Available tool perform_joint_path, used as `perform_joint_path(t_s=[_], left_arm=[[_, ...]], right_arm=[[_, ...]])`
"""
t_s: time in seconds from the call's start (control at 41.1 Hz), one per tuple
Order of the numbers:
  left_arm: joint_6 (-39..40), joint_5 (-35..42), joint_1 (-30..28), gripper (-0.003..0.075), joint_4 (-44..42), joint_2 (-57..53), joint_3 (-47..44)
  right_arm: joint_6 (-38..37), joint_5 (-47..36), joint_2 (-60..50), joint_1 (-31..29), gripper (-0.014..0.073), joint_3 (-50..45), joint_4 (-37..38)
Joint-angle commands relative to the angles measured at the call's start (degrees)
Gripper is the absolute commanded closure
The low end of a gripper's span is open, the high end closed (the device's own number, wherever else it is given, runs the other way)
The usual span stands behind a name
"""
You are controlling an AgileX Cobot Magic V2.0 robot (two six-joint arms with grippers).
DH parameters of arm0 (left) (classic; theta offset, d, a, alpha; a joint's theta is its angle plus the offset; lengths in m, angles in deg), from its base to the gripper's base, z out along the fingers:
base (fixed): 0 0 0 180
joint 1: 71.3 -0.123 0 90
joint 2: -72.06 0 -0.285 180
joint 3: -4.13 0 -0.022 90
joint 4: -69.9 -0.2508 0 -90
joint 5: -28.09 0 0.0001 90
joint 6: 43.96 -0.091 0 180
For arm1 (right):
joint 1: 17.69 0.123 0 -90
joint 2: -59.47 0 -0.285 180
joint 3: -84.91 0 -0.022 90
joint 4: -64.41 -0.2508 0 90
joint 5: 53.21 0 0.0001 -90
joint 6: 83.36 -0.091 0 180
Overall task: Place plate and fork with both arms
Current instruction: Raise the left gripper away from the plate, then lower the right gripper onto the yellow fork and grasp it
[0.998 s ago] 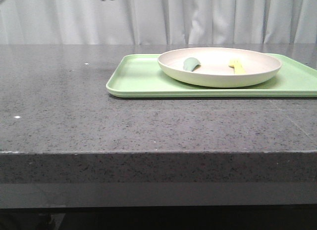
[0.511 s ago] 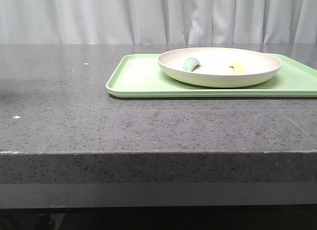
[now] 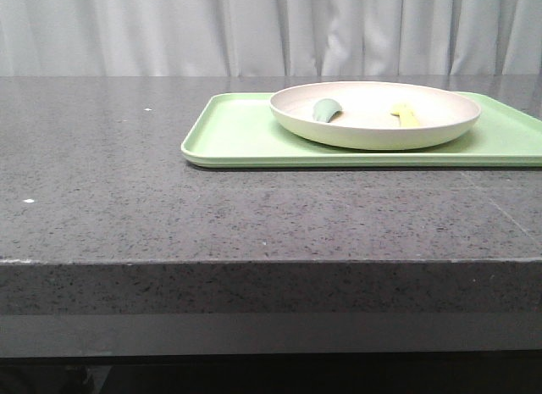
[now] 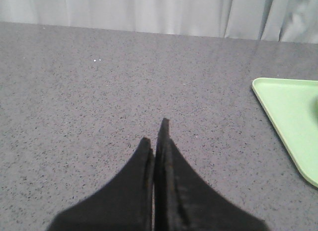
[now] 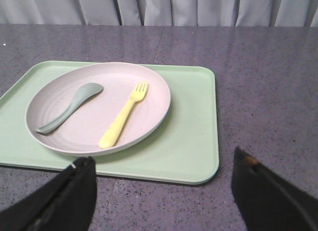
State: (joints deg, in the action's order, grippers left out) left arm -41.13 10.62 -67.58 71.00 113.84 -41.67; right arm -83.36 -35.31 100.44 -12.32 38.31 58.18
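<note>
No writing shows. The fork (image 5: 124, 121) lies in the plate (image 5: 149, 77) on the tray (image 5: 191, 136) toward the worktop's (image 3: 102, 182) far right; left fingers (image 4: 158, 141) clenched, right fingers (image 5: 253, 176) spread wide.

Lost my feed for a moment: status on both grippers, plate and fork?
Left gripper shut, empty, over bare table. Right gripper open, short of tray. Fork and spoon inside plate. Nothing blocking.

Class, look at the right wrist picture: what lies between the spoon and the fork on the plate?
Nothing: only bare plate surface separates the grey-green spoon from the yellow fork. The right wrist view shows this best.
</note>
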Motion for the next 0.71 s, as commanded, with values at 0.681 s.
perform_joint_path(t_s=[0.681], left_arm=[[0.0,5.5,0.0,0.0738,-0.8,-10.8,-5.1]], right_arm=[[-2.6,15.8,48.3,6.8,0.0012,41.6,-5.6]])
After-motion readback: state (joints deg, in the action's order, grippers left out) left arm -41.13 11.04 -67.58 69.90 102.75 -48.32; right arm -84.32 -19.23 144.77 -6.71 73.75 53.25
